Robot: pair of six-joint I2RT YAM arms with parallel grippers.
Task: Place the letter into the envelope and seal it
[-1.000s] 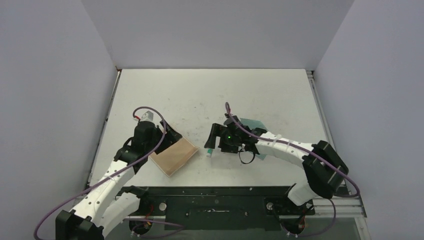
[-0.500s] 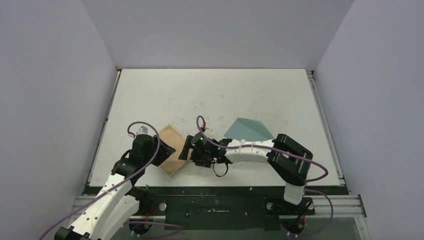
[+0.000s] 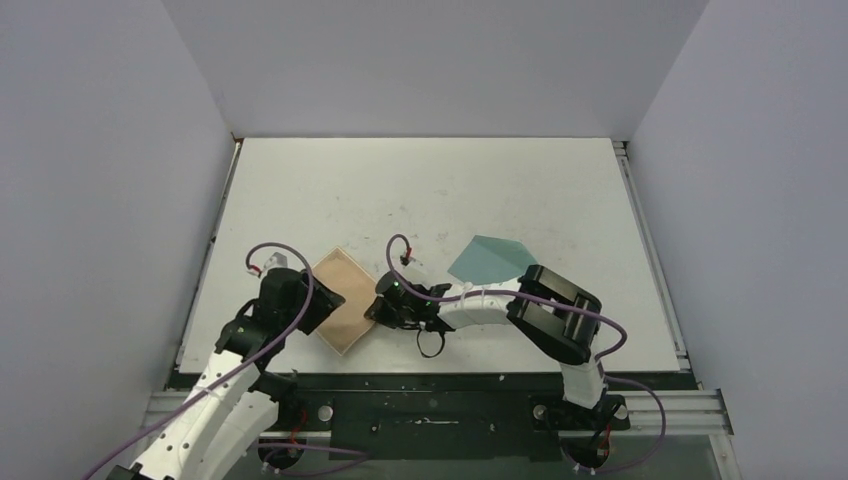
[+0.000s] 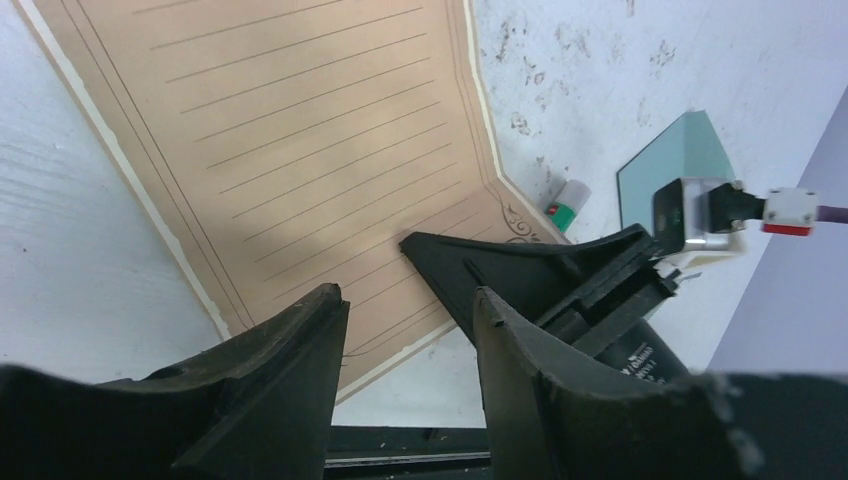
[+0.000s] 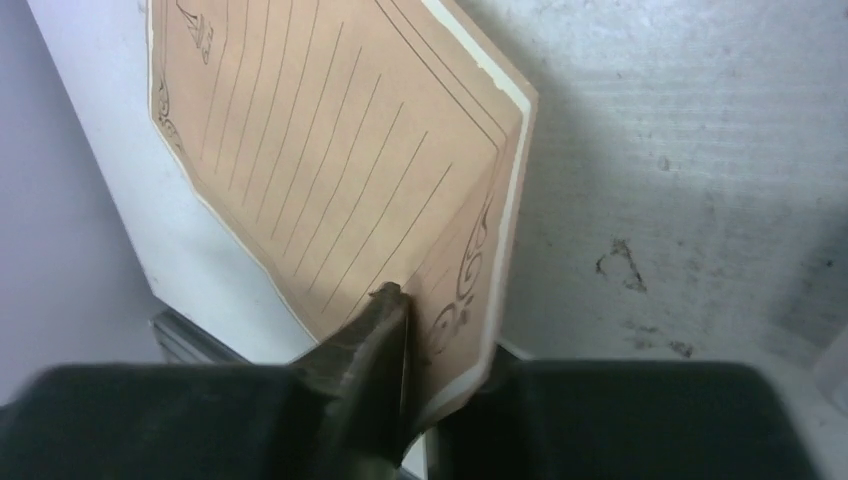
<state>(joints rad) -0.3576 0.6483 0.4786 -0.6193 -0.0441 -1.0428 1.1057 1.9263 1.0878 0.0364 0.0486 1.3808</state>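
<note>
The tan lined letter (image 3: 345, 297) lies on the table between my two grippers. My right gripper (image 3: 378, 310) is shut on the letter's right corner (image 5: 470, 290): one finger (image 5: 385, 320) presses on top and the other sits under the raised cream edge. My left gripper (image 3: 322, 305) stands at the letter's left side with its jaws apart. One of its fingers (image 4: 290, 360) is over the letter's near edge (image 4: 300, 150), and nothing is between the jaws (image 4: 410, 300). The teal envelope (image 3: 492, 258) lies flat to the right, behind the right arm, also seen in the left wrist view (image 4: 680, 155).
A small white-and-green stick (image 4: 567, 197) lies on the table between the letter and the envelope. The table's near edge with its black rail (image 3: 430, 385) runs just in front of both grippers. A grey wall (image 3: 100, 200) stands to the left.
My right arm swung left from beside the envelope to the letter's right corner and closed on it. My left gripper narrowed and shifted slightly nearer, and the envelope came mostly into view.
</note>
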